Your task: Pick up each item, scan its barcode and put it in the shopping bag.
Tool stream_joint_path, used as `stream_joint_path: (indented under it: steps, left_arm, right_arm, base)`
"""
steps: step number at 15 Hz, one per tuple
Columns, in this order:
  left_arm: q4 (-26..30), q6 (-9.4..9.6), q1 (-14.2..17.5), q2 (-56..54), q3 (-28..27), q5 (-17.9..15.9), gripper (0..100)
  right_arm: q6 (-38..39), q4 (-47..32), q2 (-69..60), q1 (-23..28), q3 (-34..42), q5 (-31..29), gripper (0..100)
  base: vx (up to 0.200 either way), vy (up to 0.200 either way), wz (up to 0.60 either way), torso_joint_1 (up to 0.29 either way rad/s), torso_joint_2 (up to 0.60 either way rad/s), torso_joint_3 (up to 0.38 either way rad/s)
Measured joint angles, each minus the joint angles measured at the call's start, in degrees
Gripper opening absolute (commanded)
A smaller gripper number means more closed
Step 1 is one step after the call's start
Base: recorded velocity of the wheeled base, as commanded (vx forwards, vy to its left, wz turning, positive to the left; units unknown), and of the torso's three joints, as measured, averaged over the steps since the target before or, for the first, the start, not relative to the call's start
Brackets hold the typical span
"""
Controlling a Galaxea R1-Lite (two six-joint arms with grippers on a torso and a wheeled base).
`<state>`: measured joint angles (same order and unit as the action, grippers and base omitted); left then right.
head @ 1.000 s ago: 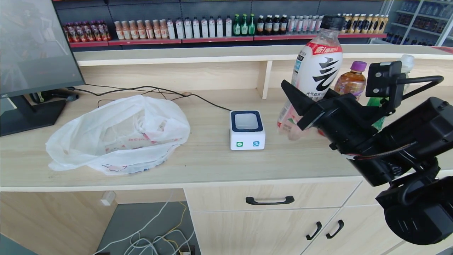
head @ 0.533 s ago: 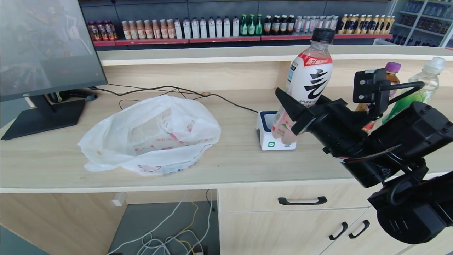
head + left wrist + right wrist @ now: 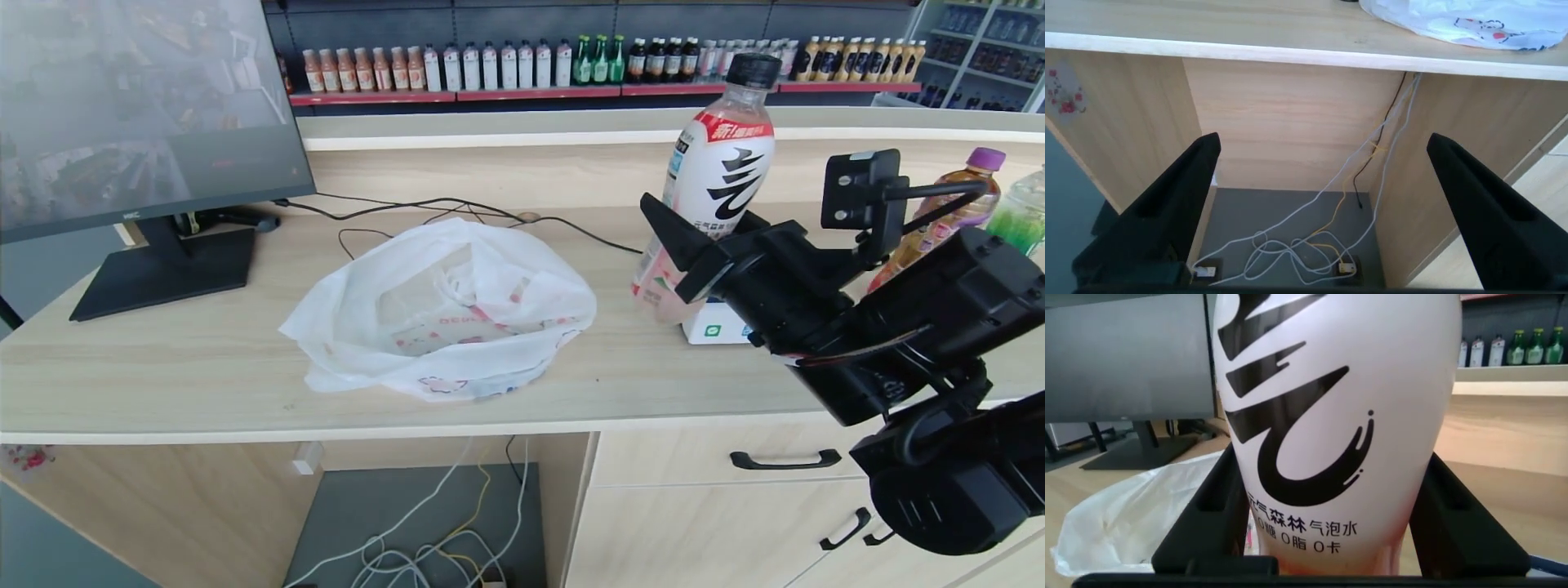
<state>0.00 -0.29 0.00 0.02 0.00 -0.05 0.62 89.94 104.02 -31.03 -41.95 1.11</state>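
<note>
In front of counter point(image 3: 1208, 45) edge, L gripper point(image 3: 1323, 204) nearly level, fingers spread, holding nothing. Bag point(image 3: 445, 318) lying mid-counter, mouth sagging open. R gripper point(image 3: 690, 245) pinching bottle point(image 3: 722, 175) low on body, upright, right of bag, by scanner point(image 3: 709, 331). Risks: top-heavy bottle tipping in low grip; limp bag rim catching bottle base, dragging bag.

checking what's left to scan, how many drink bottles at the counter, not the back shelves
3. A black-capped bottle in the right gripper by the scanner; a purple-capped amber bottle and a green-tinted bottle at the counter's right end. More may be hidden.
</note>
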Motion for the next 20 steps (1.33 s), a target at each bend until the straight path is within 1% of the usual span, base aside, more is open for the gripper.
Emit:
stream_joint_path:
  steps: [4,9,14,18,20]
  left_arm:
    - [0.0,-0.11,0.0,0.0,0.0,0.05,100]
    - [0.02,0.02,-0.05,0.0,0.0,0.07,100]
    - [0.0,0.13,0.0,0.0,0.0,0.05,100]
    - [0.0,0.13,0.0,0.0,0.0,0.05,100]
    - [0.0,0.16,0.0,0.0,0.0,0.02,100]
  right_arm:
    - [-0.13,0.0,0.11,-0.06,-0.28,0.01,0]
    - [-0.18,-0.02,0.83,-0.2,-2.26,0.04,0]
    - [-2.69,-0.11,5.27,-4.56,-12.09,0.26,0]
    - [-1.96,-0.02,12.18,-6.84,-20.7,-0.9,0]
    - [-2.01,0.05,15.1,-7.34,-23.21,-1.4,0]
  base:
    - [0.0,0.2,0.0,0.002,0.0,0.001]
    - [0.0,0.0,0.0,0.0,0.0,0.0]
    - [0.0,0.0,0.0,0.0,0.0,0.0]
    - [0.0,0.0,0.0,0.0,0.0,0.0]
    - [0.0,0.0,0.0,0.0,0.0,0.0]
